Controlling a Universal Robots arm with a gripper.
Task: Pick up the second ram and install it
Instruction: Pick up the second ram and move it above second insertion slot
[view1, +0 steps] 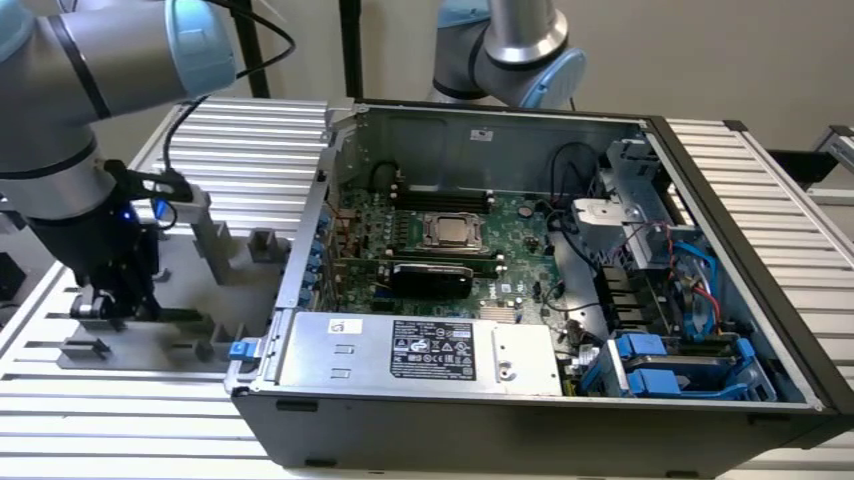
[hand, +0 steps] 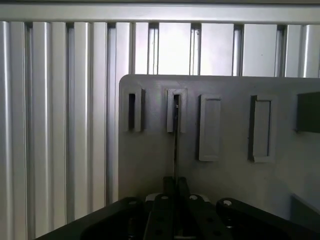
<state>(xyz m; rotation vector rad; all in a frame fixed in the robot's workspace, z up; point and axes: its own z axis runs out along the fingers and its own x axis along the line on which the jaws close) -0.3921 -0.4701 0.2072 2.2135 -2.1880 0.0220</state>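
Grey holder plate (hand: 225, 185) carries the second ram (hand: 176, 135) edge-on in its slot, fingers (hand: 183, 192) clamped on it.

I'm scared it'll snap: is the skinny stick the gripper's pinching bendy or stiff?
Probably stiff: the second ram runs dead straight, edge-on, from the gripper to its slot in the grey holder. Likely light, being so thin. Thin boards may crack if twisted, so it seems fragile.
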